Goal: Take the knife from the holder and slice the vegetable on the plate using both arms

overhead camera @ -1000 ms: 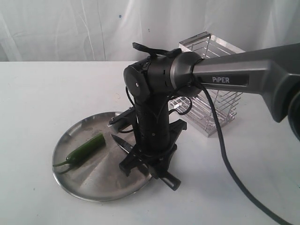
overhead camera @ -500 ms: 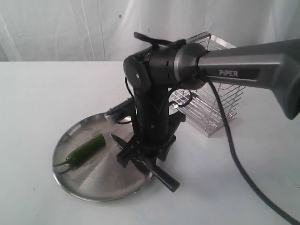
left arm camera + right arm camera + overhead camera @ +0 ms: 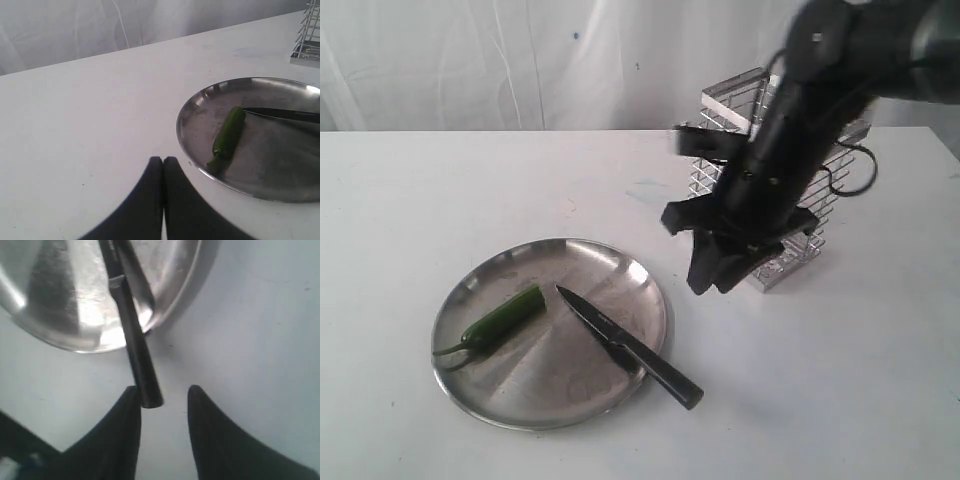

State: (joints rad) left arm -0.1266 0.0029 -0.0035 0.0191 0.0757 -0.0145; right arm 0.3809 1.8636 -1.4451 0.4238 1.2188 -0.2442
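The dark knife (image 3: 620,345) lies loose across the steel plate (image 3: 470,285), its point near the green chili pepper (image 3: 505,315) and its handle sticking out over the rim onto the table. My right gripper (image 3: 715,283) hangs open above the table in front of the wire holder (image 3: 740,100), apart from the knife. In the right wrist view the knife handle (image 3: 135,350) ends just ahead of the open right gripper (image 3: 162,390), untouched. My left gripper (image 3: 163,160) is shut and empty, low over the table beside the plate (image 3: 200,107), near the pepper's (image 3: 229,132) stem end.
A white cloth backdrop hangs behind the white table. The holder (image 3: 307,35) stands at the back right, partly hidden by my right arm. The left arm does not show in the exterior view.
My right gripper has let go of the knife and swung up and to the right, towards the holder. The knife stays lying on the plate with its handle over the rim.
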